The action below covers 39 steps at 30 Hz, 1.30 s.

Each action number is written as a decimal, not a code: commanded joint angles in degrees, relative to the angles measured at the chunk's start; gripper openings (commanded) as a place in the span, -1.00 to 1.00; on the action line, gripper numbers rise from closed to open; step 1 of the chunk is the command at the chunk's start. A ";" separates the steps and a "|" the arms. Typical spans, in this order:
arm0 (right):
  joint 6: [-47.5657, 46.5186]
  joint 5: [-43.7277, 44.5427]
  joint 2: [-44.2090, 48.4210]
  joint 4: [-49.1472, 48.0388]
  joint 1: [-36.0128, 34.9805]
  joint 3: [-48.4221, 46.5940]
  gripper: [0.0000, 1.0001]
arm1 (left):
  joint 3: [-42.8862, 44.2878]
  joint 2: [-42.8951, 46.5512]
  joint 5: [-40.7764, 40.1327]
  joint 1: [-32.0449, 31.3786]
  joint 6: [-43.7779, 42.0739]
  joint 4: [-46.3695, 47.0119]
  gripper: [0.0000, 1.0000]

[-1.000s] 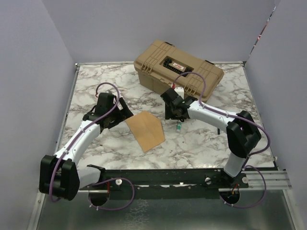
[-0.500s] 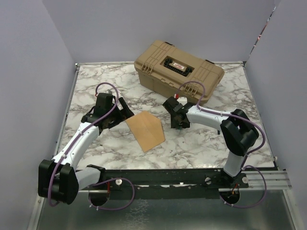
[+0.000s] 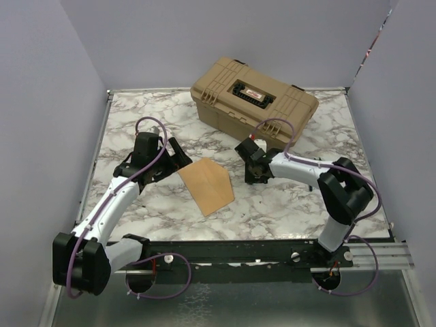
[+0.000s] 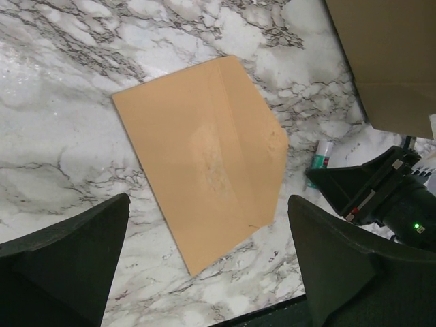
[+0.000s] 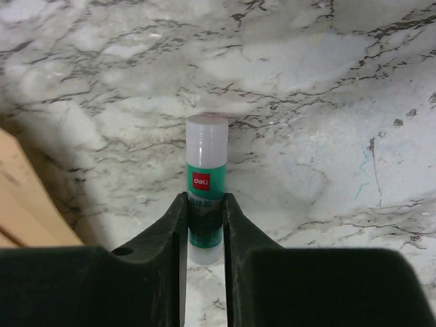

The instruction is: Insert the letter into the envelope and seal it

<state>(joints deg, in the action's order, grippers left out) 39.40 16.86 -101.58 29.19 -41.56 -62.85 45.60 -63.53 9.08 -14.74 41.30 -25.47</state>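
One risk: the right pincer, clamped on the glue stick near its base, may let it pivot. Left pincer hangs open, envelope beneath.

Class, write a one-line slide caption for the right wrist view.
Right gripper clamps a green-banded glue stick lying on the marble table, envelope corner at left.

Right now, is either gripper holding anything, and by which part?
The right gripper clamps the glue stick by its green labelled body, leaving the white cap end free. The left gripper is open and holds nothing.
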 commanded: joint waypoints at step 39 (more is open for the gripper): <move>8.83 -60.60 15.17 -57.74 0.00 -2.98 -0.70 | -2.93 7.37 29.08 -1.96 18.64 55.12 0.12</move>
<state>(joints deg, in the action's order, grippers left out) 46.22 -39.13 -84.82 -25.89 -41.56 -63.75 42.35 -54.96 34.83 -16.21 60.97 28.12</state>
